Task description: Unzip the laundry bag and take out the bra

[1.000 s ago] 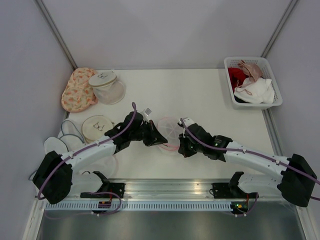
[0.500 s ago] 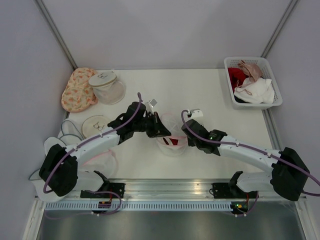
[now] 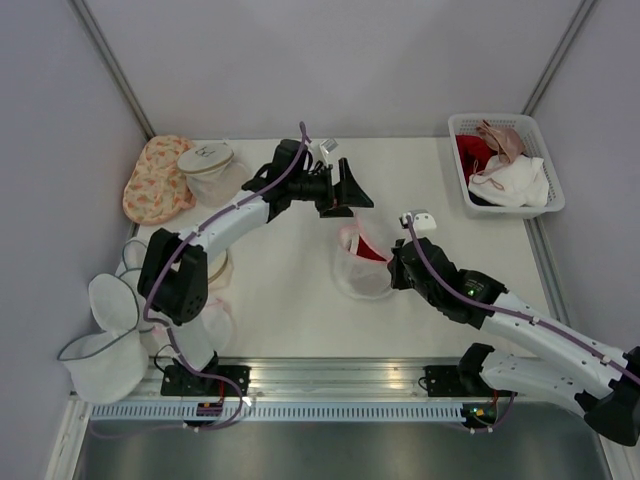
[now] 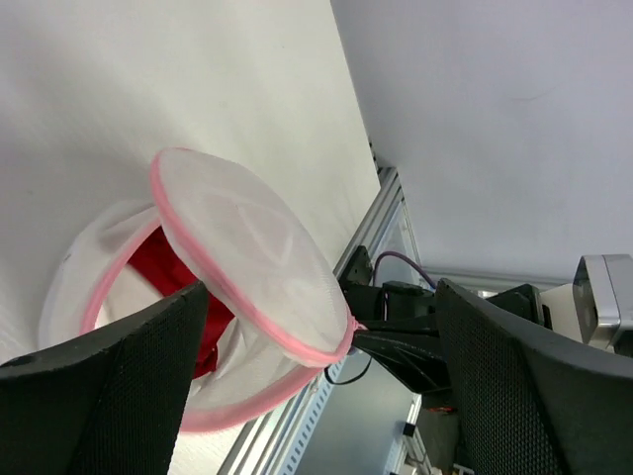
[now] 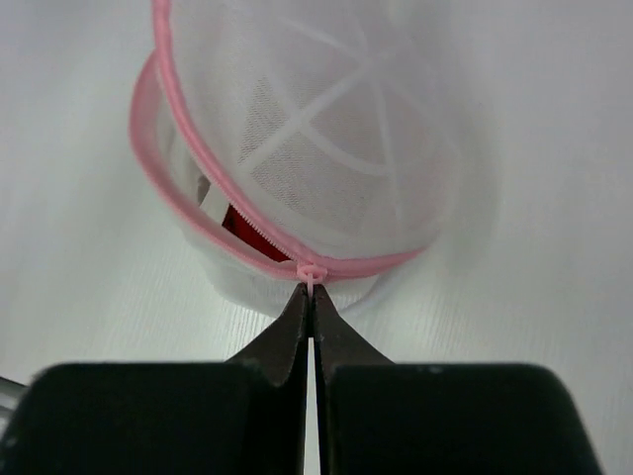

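Right wrist view had the right tool (image 5: 312, 297) clenched on the zipper pull (image 5: 311, 271); laundry bag (image 5: 326, 148), well apart from the basket (image 3: 545, 206), gaped mostly unzipped, red bra (image 5: 242, 223) inside, not yet out, while the left tool (image 3: 352, 190) hung spread, empty.

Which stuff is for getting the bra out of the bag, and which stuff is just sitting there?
For the job:
laundry bag, partly unzipped
red bra inside it
zipper pull
right gripper, pinching the pull
left gripper, open, off the bag

Just lying about:
orange floral pouch
clear mesh dome
basket of clothes
white mesh bags
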`<state>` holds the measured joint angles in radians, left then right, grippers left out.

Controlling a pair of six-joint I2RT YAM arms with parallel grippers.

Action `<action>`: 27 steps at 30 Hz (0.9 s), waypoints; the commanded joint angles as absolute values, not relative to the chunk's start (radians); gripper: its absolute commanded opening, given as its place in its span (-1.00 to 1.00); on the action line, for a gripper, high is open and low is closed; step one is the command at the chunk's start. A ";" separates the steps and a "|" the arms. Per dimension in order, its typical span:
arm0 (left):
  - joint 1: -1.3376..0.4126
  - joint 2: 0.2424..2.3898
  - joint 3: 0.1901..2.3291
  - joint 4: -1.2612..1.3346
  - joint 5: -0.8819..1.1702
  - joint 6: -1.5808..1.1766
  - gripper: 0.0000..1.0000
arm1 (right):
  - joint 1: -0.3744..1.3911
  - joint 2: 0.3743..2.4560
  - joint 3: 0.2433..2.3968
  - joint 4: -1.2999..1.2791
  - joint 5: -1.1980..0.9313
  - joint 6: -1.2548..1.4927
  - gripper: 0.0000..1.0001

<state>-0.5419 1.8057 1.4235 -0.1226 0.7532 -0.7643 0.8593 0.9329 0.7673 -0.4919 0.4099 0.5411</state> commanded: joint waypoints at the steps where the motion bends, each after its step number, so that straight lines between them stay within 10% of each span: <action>1: -0.540 1.716 1.401 -0.135 0.712 -0.739 0.99 | 0.859 0.925 0.776 -0.522 0.350 0.523 -0.99; 13: -0.656 1.348 0.867 -0.040 0.565 -0.969 0.99 | 0.859 1.005 0.721 -0.339 0.098 0.529 -0.99; 27: -0.756 1.479 0.897 0.098 0.440 -0.997 0.68 | 0.859 0.971 0.693 -0.327 0.003 0.505 -0.99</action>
<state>-0.7387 1.4616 0.8494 0.0277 0.4992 -0.9768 0.8593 0.9932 0.6987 -0.3580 0.0433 0.5228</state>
